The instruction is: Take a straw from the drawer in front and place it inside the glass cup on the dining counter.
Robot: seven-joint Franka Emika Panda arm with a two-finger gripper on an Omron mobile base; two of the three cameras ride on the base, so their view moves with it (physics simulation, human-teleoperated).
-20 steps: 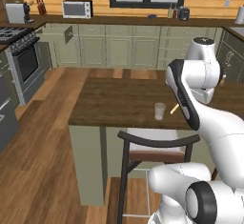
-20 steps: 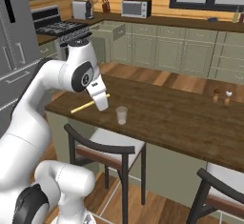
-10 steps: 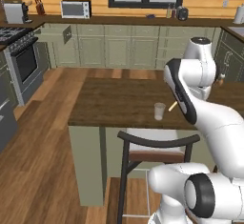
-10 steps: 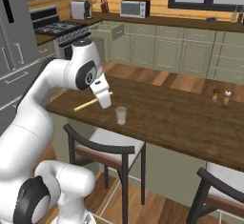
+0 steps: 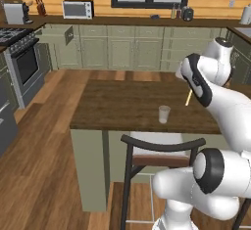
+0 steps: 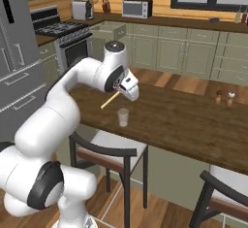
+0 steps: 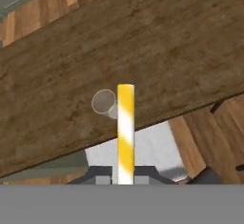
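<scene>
My gripper [image 6: 127, 94] is shut partway along the straw [image 6: 110, 101], a thin pale-yellow stick that slants down and away from the hand above the dining counter [image 6: 184, 120]. The glass cup [image 6: 123, 117] stands upright near the counter's front edge, just below and beside the straw. In the left base view the straw [image 5: 188, 97] hangs right of the glass cup [image 5: 164, 114]. Along the hand view the straw [image 7: 126, 132] runs up from my gripper [image 7: 126, 178], its tip just right of the glass cup's mouth [image 7: 104, 102]. A pulled-out drawer [image 6: 115, 28] shows at the far cabinets.
A dark-framed stool with a white seat [image 6: 109, 147] is tucked under the counter right below the cup, and a second stool [image 6: 223, 193] stands to the right. Two small shakers [image 6: 224, 97] sit on the counter's far right. Stove [image 6: 63, 33] and fridge [image 6: 14, 52] line the left wall.
The gripper has carried the straw higher and closer over the glass cup, and the straw now slants more steeply. The cup has not moved.
</scene>
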